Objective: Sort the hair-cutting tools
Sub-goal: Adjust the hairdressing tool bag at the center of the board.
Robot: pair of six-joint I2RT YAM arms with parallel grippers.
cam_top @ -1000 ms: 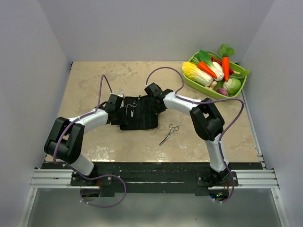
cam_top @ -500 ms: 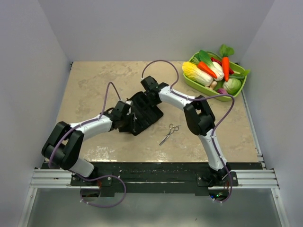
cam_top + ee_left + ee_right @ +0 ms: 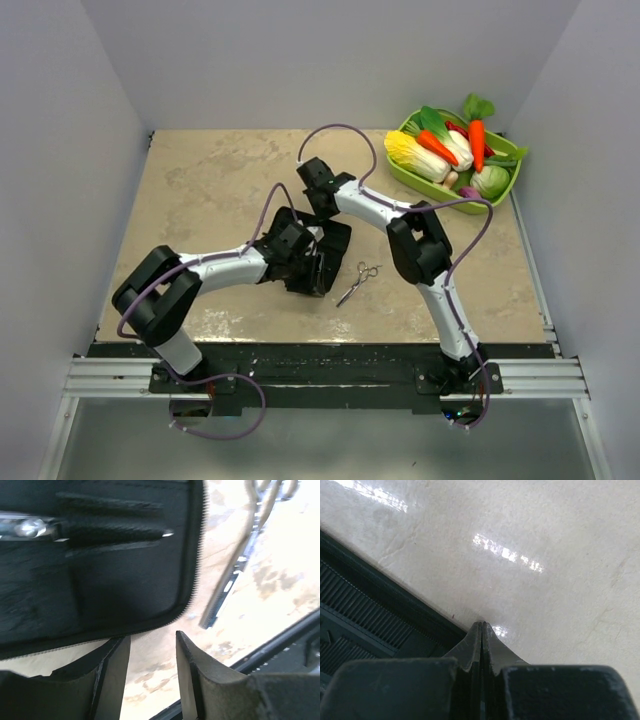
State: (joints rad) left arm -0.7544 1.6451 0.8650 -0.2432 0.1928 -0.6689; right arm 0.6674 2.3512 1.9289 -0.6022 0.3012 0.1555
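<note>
A pair of small silver ring-handled metal scissors (image 3: 358, 283) is seen lying on the beige marbled tabletop (image 3: 200, 180), near the right side of the flat black zippered folding case (image 3: 325, 250). The left jaws are held apart just short of the case's zipped edge, with nothing gripped. The right jaws are pressed shut beside the case's far edge. A blurred silvery item (image 3: 25, 527) is tucked inside the case.

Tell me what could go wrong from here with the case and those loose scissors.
1. The loose scissors lie beside the zipper edge of the black case; shifting the case could sweep them toward the near edge of the table.
2. The left hand is open at the case's corner, so a grip there may slip.
3. The right hand is shut, tips at the table; pushing could scrape.
</note>
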